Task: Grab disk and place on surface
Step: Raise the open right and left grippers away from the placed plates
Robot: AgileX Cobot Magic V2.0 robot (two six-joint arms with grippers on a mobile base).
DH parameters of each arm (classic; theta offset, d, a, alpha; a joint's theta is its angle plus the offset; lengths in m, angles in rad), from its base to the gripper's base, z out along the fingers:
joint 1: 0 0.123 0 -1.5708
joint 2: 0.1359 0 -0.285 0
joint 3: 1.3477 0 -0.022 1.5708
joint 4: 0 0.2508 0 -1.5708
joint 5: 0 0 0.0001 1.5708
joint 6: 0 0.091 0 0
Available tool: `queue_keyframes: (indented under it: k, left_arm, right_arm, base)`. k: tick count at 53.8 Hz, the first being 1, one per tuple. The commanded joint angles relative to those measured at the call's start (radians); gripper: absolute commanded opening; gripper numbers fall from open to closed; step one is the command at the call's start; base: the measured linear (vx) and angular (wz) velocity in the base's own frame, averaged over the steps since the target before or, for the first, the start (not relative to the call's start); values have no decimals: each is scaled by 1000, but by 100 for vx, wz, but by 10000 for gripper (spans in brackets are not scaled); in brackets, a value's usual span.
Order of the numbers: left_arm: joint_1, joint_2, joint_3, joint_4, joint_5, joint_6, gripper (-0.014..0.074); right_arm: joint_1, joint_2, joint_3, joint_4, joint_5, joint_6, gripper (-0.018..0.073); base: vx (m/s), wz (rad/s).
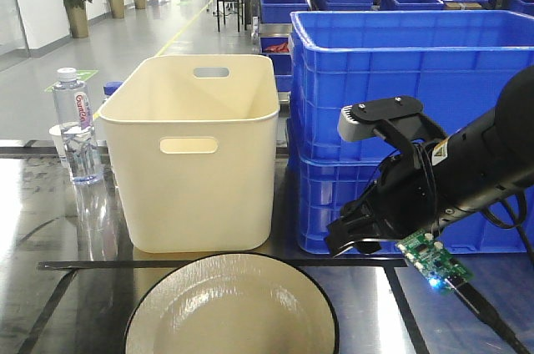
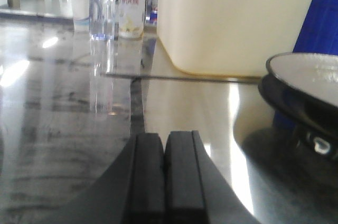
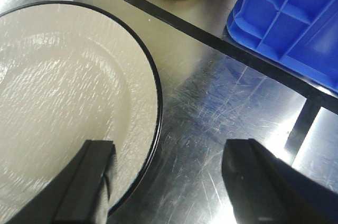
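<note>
Two stacked blue crates [image 1: 392, 120] fill the right side at the back, with a cream plastic bin [image 1: 200, 154] standing just beside them on the left; its sides have cut-out handles. Both stand on the surface [image 1: 50, 229], a dark, glossy tabletop that mirrors the room and is crossed by black tape lines [image 1: 209, 264].

The disk [image 1: 232, 308] lies at the near edge of that tabletop, in front of the bin. It is a shallow, round, cream plate with a thin black rim and a faintly streaked glaze; from the left wrist view it appears low on the right, and its underside looks dark.

The right arm [image 1: 492, 162] reaches in from the right, black and bulky, slanting down toward the plate, with a small green circuit board [image 1: 434, 264] and cables hanging under it. The right gripper [image 3: 169, 182] is spread wide: one finger [image 3: 87, 182] is over the plate's inner edge, the other is over bare tabletop outside the rim. Neither touches anything.

The left gripper [image 2: 165, 171] is low over the table, its two dark fingers pressed together with nothing between them.

A clear water bottle [image 1: 77, 124] stands at the far left, well apart from the plate.
</note>
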Motion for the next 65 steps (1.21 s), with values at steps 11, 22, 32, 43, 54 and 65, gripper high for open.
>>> queue_keyframes:
  k: [11,22,32,43,54,65]
  left_arm:
    - [0,-1,-20,7,-110,-14,-7]
    - [0,-1,-20,7,-110,-14,-7]
    - [0,-1,-20,7,-110,-14,-7]
    - [0,-1,-20,7,-110,-14,-7]
    - [0,-1,-20,7,-110,-14,-7]
    - [0,-1,-20,7,-110,-14,-7]
  right_arm:
    - [-3,-33,-29,5,-52,-2,491]
    - [-3,-33,-29,5,-52,-2,491]
    - [-3,-33,-29,5,-52,-2,491]
    - [-3,-33,-29,-4,-53,-2,491]
    - [-3,-55,-6,-26,-65,33,459]
    - [-8,-226,200,-42,-218,108,235]
  base:
    - [0,0]
    - [0,0]
    - [0,0]
    - [0,0]
    - [0,0]
    - [0,0]
